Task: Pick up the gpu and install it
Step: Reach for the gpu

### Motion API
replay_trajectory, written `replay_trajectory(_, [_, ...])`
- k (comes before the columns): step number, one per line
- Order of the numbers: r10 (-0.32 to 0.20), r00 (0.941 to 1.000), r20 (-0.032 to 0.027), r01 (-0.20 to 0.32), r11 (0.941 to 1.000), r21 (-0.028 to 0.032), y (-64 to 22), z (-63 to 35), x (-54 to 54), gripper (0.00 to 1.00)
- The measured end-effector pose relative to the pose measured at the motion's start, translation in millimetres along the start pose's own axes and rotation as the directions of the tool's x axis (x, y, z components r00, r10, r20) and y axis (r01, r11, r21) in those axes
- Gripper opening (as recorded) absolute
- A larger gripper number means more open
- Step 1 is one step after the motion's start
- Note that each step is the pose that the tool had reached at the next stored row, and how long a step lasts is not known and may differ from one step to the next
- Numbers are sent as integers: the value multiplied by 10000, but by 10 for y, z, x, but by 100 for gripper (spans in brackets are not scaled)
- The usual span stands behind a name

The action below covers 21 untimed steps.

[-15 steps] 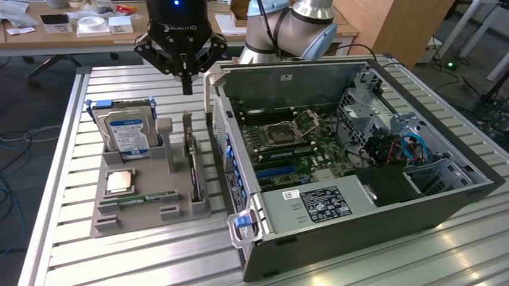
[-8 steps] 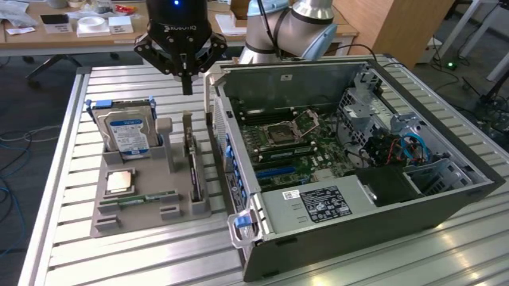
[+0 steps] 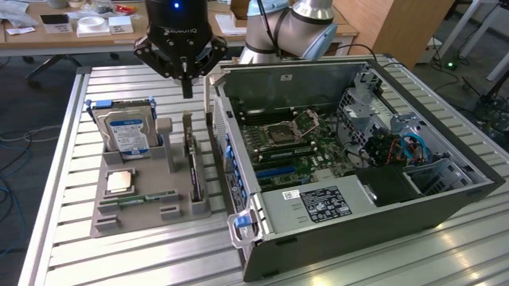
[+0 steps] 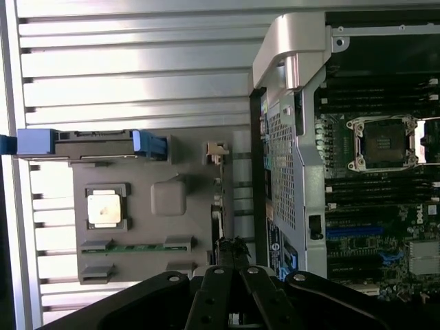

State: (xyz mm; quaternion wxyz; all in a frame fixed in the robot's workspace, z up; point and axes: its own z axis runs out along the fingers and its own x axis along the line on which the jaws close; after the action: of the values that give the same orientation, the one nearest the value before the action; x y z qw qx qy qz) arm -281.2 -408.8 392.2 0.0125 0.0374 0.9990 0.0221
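End effector (image 3: 188, 92) clenched, fingers pressed together and grasping nothing, poised just above the 12 o'clock end of the gpu (image 3: 193, 164). Gpu untouched, standing on its long edge in a slot of the grey fixture (image 3: 135, 221) on the worktop (image 3: 64, 250).

In the exterior view the fixture lies at 9 o'clock of the open computer case (image 3: 358, 238). The hard drive (image 3: 127, 134) stands at 10 o'clock of the gpu, the processor chip (image 3: 119, 180) at 9 o'clock and the RAM stick (image 3: 147, 198) at 8 o'clock. In the wrist view the gpu (image 4: 218, 199) appears edge-on, running away from the closed fingertips.

Step in hand, as judged: approach for the pick. Nothing is lifted or installed, and the blue slot (image 3: 277, 173) on the motherboard (image 3: 298, 143) appears unoccupied.

A grasp from this pose would call for the fingers to part enough to straddle the thin card, in line with its top edge. A clenched descent would likely strike the card.
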Motion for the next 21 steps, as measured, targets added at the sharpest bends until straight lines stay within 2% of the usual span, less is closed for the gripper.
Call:
replay_trajectory(4, [-1,10000,0,1,10000,0,-112,-5,-9,11])
replay_trajectory(8, [-1,10000,0,1,10000,0,-189,-8,-14,11])
replay_trajectory(16, [-2,10000,0,2,10000,0,-215,-9,-16,11])
replay_trajectory(21, [-1,10000,0,1,10000,0,-264,-11,-20,11])
